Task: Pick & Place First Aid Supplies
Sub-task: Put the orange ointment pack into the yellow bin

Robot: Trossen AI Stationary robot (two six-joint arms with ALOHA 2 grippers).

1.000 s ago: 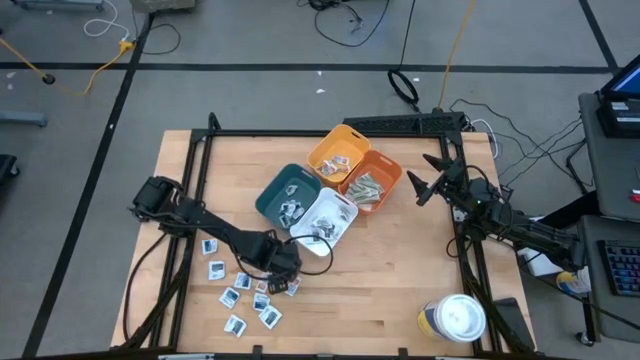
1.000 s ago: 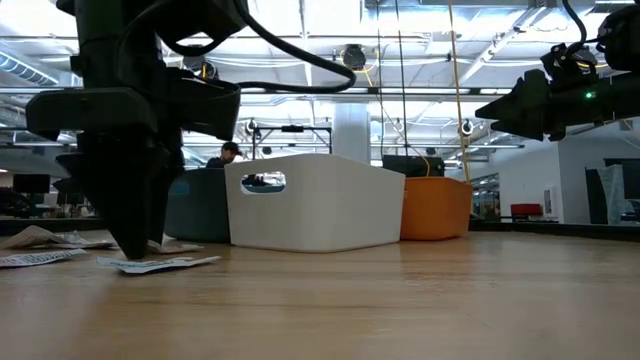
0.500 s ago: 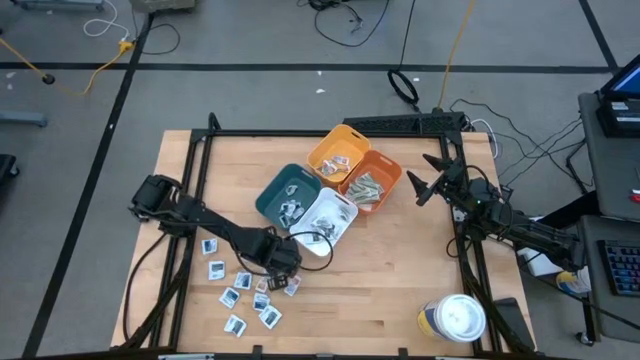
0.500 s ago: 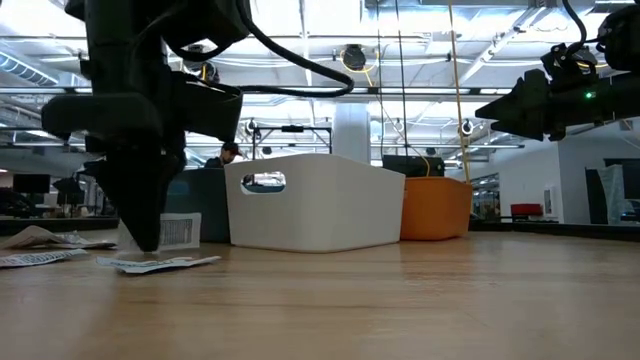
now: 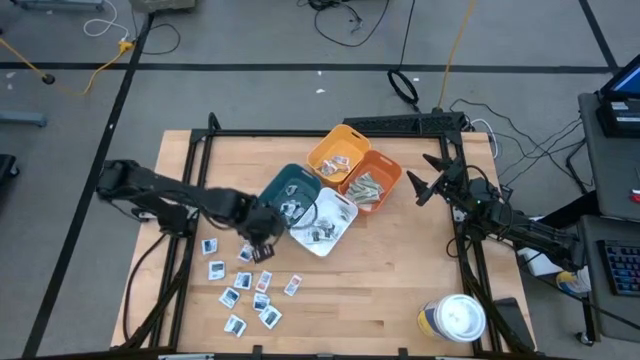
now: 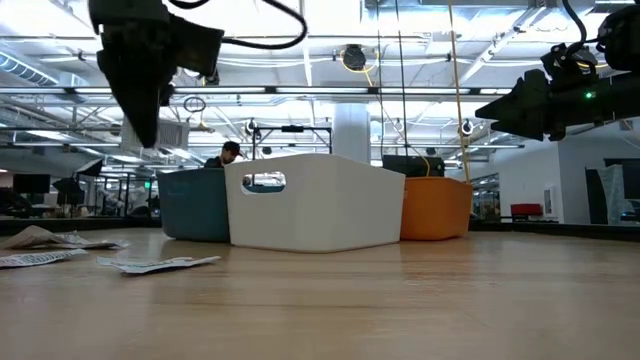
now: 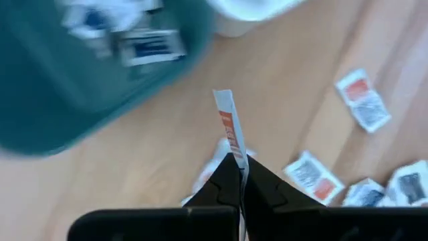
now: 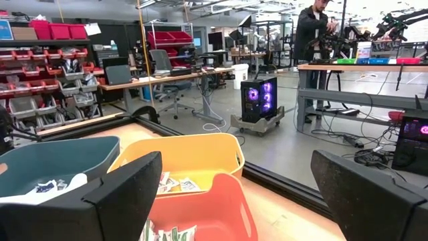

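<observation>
Above the wooden table (image 5: 400,280), left gripper (image 5: 262,236) jaws pinch a red-marked packet (image 7: 229,130); right gripper (image 5: 428,176) jaws spread.

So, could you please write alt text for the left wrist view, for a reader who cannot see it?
The left pincer is shut on a thin white packet with a red mark, held edge-on above the wooden table. Beyond it lies the blurred teal bin holding blue-marked packets, and loose red-marked packets are scattered on the wood.
</observation>
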